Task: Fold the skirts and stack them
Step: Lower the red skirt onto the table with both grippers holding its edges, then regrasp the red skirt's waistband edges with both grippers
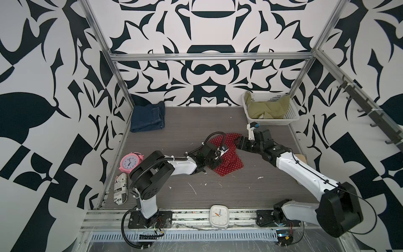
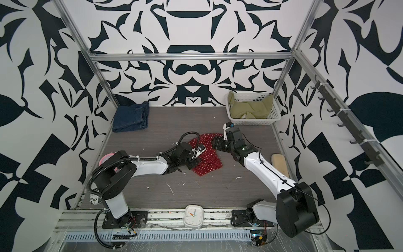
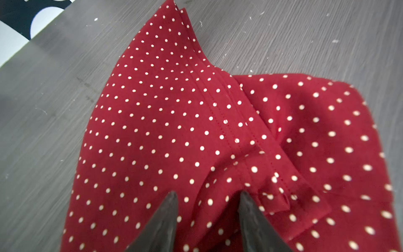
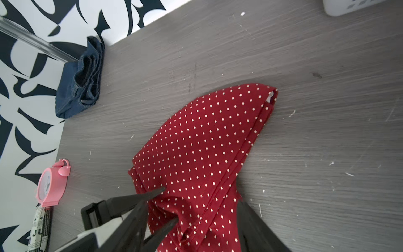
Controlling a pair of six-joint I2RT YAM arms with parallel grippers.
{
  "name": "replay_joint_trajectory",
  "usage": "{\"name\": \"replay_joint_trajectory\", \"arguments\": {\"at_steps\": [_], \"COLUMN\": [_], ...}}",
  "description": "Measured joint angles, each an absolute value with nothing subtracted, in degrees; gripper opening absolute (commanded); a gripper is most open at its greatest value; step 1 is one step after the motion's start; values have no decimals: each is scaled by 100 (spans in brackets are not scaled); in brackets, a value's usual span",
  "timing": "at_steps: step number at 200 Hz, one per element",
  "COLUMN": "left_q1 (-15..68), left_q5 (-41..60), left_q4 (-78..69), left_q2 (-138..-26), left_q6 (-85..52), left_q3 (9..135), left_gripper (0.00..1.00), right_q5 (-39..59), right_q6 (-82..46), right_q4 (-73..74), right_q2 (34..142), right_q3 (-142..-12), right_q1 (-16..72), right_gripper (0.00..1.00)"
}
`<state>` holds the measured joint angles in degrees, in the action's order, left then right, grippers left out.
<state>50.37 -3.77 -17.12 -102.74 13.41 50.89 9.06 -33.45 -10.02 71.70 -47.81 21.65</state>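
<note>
Red polka-dot skirt (image 3: 174, 131) — thin, creased cloth — on woodgrain table (image 3: 305, 32).

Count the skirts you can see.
3: denim skirt folded in the far left corner, polka-dot skirt mid-table, olive skirt in the basket; others could be hidden beneath it.

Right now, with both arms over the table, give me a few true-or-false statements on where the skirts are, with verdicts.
1. The denim skirt lies folded in the far left corner of the table. True.
2. The olive-green skirt lies spread on the table. False: it is bunched in the white basket.
3. The left gripper and the right gripper are both at the red polka-dot skirt. True.
4. The red polka-dot skirt is stacked on the denim skirt. False: they lie apart.
</note>
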Motion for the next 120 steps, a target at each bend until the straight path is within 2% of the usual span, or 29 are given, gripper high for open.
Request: {"name": "replay_joint_trajectory", "arguments": {"at_steps": [10,43,53,120], "left_q1": [5039,5037,5039,5017], "left_q5": [-384,-532,-598,-1240], "left_q4": [-1669,-1557,-1498,-1120], "left_q2": [-10272,-10191,-10106,-9024], "left_q6": [1323,1310,1337,1149], "left_q3": [5094,5111,5111,5474], "left_gripper": [24,8,0,0], "right_q5": [917,926,923,1155], "right_q6": [-3328,-3301,-3301,-3358], "right_q4": [-1011,-1007,-1002,-937], "right_q2": [7135,6995,6949,6742], "right_q3": [-4755,-4718,-4700,-4427], "right_q1": [2150,2119,2106,2097], "right_gripper": [68,67,67,64]}}
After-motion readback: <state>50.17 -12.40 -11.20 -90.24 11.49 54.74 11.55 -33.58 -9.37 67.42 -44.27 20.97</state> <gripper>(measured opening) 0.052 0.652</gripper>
